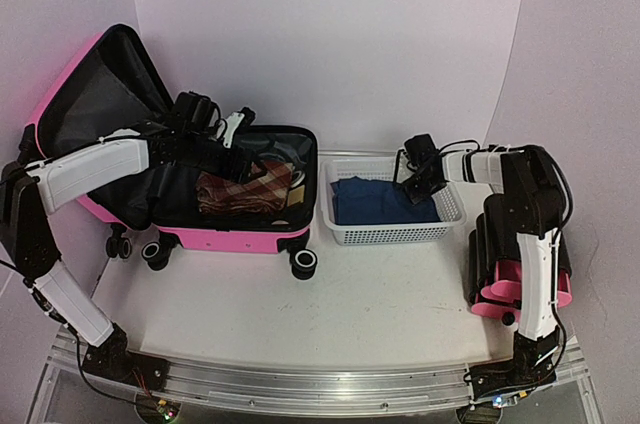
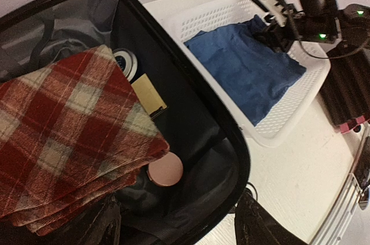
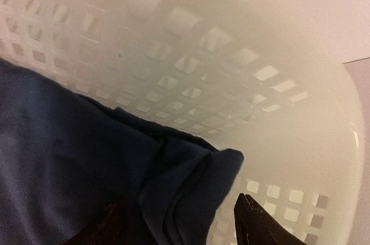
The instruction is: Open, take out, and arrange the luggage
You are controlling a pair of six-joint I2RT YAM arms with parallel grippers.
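Pink luggage (image 1: pixel 230 236) lay open on the left of the table (image 1: pixel 350 304), lid propped back. Left hand (image 1: pixel 228 132) hovered over the red plaid cloth (image 1: pixel 245 189) inside, fingers apart. Right hand (image 3: pixel 182 225) sat low in the white mesh basket (image 1: pixel 390 234), fingers apart astride a fold of blue cloth (image 1: pixel 375 201). Risks we judged:
- Right hand rising could snag that fold and drag the cloth over the rim.
- Left hand might pinch only the plaid's top layer and unfold it.

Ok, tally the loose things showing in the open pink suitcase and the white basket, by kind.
Folded cloths: 2 (red plaid woven cloth in the hot-pink hard-shell suitcase; blue cloth in the white mesh plastic basket)
Round pieces: 2 (flat pink disc; white-rimmed round tin)
Flat yellow rectangular card: 1
Total: 5
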